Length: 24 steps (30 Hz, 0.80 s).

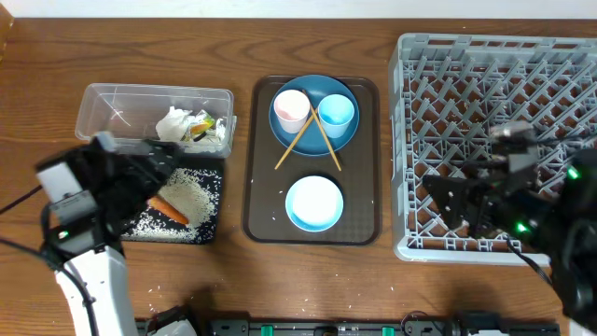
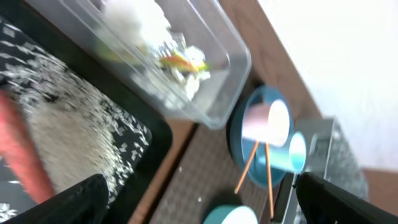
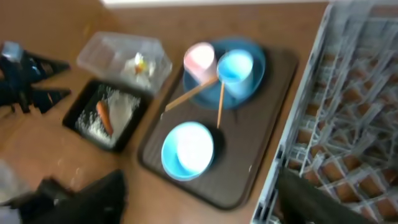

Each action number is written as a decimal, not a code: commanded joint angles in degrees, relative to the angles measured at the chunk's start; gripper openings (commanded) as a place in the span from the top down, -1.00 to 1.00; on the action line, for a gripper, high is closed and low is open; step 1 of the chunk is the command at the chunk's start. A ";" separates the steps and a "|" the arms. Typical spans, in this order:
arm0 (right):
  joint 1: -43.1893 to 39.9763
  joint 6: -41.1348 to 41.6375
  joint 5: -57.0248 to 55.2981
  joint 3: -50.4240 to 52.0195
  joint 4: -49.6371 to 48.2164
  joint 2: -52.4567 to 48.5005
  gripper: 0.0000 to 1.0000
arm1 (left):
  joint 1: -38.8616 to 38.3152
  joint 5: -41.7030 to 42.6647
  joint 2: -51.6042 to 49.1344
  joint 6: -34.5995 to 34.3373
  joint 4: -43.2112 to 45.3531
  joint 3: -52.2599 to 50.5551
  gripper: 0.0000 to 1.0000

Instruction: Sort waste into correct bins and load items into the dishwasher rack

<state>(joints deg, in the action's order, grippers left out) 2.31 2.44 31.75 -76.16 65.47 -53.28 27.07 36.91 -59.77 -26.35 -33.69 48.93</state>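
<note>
The clear box holds the crumpled tissue and the wrapper. In front of it the black tray holds rice and the orange carrot. My left gripper hangs open above the seam between the two bins, its fingers wide apart and empty. The blue plate carries the pink cup, the light blue cup and the crossed chopsticks. The bowl stands nearer. My right gripper is open and empty over the rack's front left.
The plate and bowl sit on a dark brown serving tray between the bins and the rack. A few rice grains lie on the wooden table near the front edge. The left arm's white base stands at the front left.
</note>
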 commanded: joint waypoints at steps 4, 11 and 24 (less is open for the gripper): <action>8.11 -2.03 -4.87 -0.85 0.92 -10.73 -0.17 | 3.67 2.34 0.31 -0.70 -0.48 1.22 -0.97; 21.29 4.22 -17.53 -0.85 -6.27 -20.35 -0.38 | 3.67 2.32 0.31 -0.70 -0.48 1.22 -0.98; 33.35 11.74 -36.98 -0.83 -20.98 -34.88 -0.46 | 3.67 2.32 0.31 -0.70 -0.48 1.22 -0.99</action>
<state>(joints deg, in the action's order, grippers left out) 34.13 12.25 1.54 -76.20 45.80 -85.84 30.39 38.68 -59.77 -27.03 -34.13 48.95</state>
